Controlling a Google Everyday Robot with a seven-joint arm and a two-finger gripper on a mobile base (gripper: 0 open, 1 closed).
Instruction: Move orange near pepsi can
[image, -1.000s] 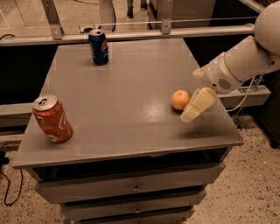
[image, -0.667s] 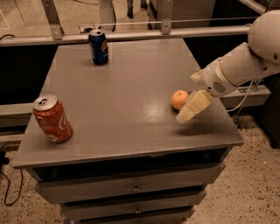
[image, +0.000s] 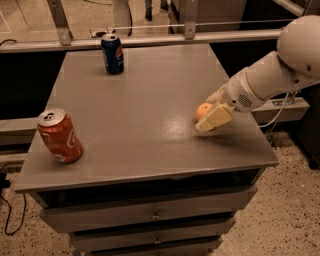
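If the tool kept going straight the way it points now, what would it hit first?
Probably the table top just ahead: the tool points down-left in the picture, low over it. The orange sits beside it, not in line; depth is uncertain.

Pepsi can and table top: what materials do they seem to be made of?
The pepsi can looks like metal, glossy blue print, bare silver top. The table top seems painted metal or laminate, matte grey with a soft sheen; I cannot tell which. The tool hangs at the orange, near the right edge.
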